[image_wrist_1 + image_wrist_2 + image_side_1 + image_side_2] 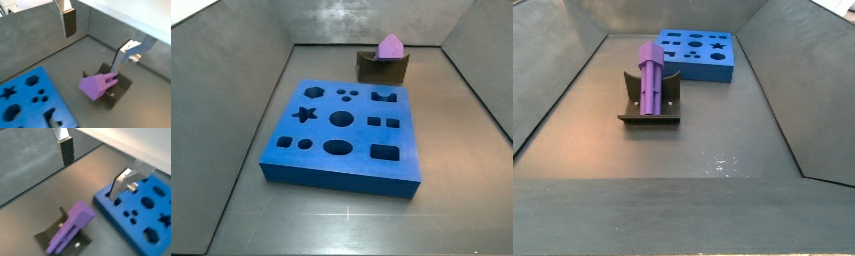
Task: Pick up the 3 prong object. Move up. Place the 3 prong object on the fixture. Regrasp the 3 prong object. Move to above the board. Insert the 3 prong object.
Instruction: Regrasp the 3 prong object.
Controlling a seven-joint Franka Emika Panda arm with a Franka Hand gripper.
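Grey-walled enclosure, dark floor throughout.

Biggest item: the board, thick blue square slab lying flat on the floor, top face cut with a star, circles, ovals, squares and a three-dot cluster. In both wrist views it sits apart from the fixture, with a strip of bare floor between. A corner of it shows in a wrist view, and again in a wrist view.

Next: the fixture, dark block on a base plate, standing on the floor beyond the board near the back wall in a side view.

On it: the 3 prong object, light purple, an elongated bar seen lengthwise, lying in the fixture's notch. End-on in a side view it reads as a short house shape with a peaked top sticking up above the block. Prongs visible at one end in a wrist view.

Last: the gripper, seen only in the wrist views, raised above the floor. Its two fingers stand wide apart and have hold of nothing. The purple piece lies below, clear of both pads. Same spread seen in a wrist view.
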